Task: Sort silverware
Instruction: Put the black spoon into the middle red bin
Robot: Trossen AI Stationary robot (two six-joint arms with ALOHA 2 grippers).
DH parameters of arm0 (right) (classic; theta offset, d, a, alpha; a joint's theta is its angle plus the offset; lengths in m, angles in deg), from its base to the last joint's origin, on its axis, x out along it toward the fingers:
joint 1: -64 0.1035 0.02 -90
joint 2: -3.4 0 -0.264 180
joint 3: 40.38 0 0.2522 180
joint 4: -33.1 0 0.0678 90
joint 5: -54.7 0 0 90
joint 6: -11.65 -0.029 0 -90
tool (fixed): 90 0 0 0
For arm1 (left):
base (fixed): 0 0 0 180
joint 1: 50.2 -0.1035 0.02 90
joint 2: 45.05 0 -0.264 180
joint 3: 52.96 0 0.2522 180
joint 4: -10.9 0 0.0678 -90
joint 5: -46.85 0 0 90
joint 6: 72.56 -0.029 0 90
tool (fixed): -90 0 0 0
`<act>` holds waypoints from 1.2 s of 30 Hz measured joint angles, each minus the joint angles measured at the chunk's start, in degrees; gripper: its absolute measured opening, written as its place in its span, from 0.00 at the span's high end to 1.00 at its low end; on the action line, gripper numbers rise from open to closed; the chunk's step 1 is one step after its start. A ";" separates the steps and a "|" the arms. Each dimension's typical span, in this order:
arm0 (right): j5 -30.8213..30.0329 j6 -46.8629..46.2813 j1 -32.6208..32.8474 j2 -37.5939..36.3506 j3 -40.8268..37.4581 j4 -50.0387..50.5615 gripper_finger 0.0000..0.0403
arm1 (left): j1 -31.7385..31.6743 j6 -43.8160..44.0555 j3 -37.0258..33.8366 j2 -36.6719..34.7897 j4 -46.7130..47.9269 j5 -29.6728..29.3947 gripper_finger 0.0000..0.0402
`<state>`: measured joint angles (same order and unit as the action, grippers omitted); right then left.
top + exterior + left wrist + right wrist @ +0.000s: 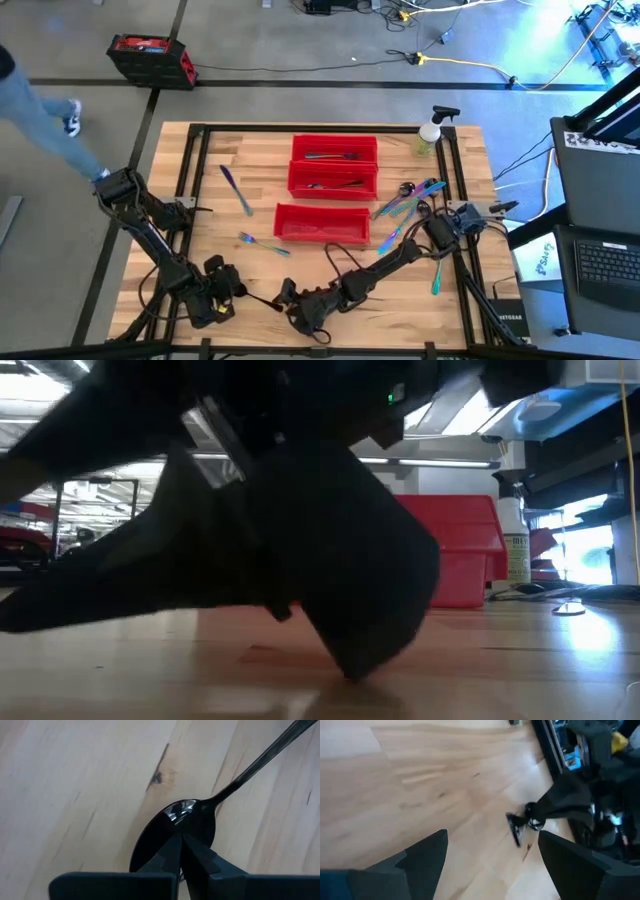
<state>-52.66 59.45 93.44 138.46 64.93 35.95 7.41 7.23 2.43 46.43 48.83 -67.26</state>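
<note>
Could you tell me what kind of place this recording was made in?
Probably a robotics lab or workshop: a butcher-block wooden table on a grey concrete floor, yellow and black cables trailing across it, and an open black laptop alongside.

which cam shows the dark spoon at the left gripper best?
Left wrist view: the dark spoon fills the picture, bowl and handle clear, with the left gripper closed on the bowl's edge. The high view shows only a thin dark sliver beside that gripper. In the low view it is hidden; in the right wrist view it is small and blurred.

Three red bins point(334, 186) sit mid-table point(260, 150); a spray bottle point(430, 133) stands beside them.
</note>
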 joint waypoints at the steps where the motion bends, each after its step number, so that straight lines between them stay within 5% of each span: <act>1: -0.70 0.50 0.04 0.00 0.00 -0.73 0.26 | -0.10 0.27 0.00 0.00 0.00 0.23 1.00; 11: -4.74 1.95 -0.32 0.00 0.00 -2.65 0.28 | -1.07 -0.27 0.03 0.00 -0.49 1.08 1.00; 27: -3.68 0.62 -1.76 0.00 0.00 -2.17 0.62 | -5.48 -6.20 0.00 0.03 -4.19 1.66 1.00; 36: 1.24 0.00 -1.65 0.00 0.00 -2.18 0.67 | -6.84 -8.25 0.00 0.02 -4.13 1.43 1.00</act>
<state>-51.42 59.45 91.79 138.46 64.93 33.77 0.57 -1.03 2.43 46.46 44.70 -65.82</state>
